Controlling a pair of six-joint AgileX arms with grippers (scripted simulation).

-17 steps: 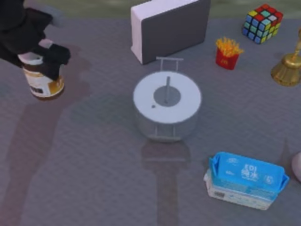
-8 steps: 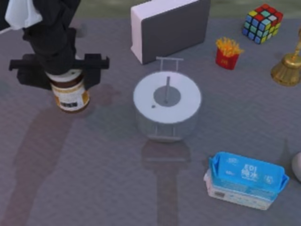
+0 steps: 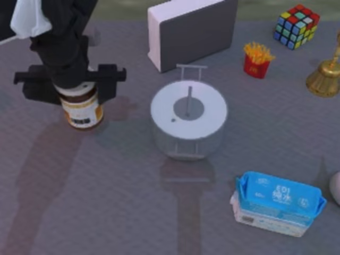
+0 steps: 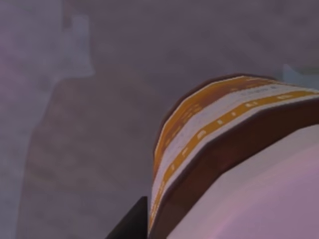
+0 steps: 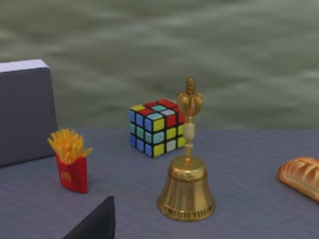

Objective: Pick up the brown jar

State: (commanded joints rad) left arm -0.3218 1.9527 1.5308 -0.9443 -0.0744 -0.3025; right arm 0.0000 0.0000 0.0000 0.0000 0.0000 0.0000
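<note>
The brown jar is held near its top between the fingers of the left gripper, at the table's left side in the top view; dark brown contents and a white-and-orange label band are seen below the black gripper body. Whether the jar touches the table cannot be told. In the left wrist view the jar fills the lower right of the frame at close range, with a black finger at its side. A red fries box filled with yellow fries is seen near the far right, beside a colour cube and a golden bell. A bread loaf is shown only in the right wrist view. The right gripper is not seen in the top view, and its state cannot be told.
</note>
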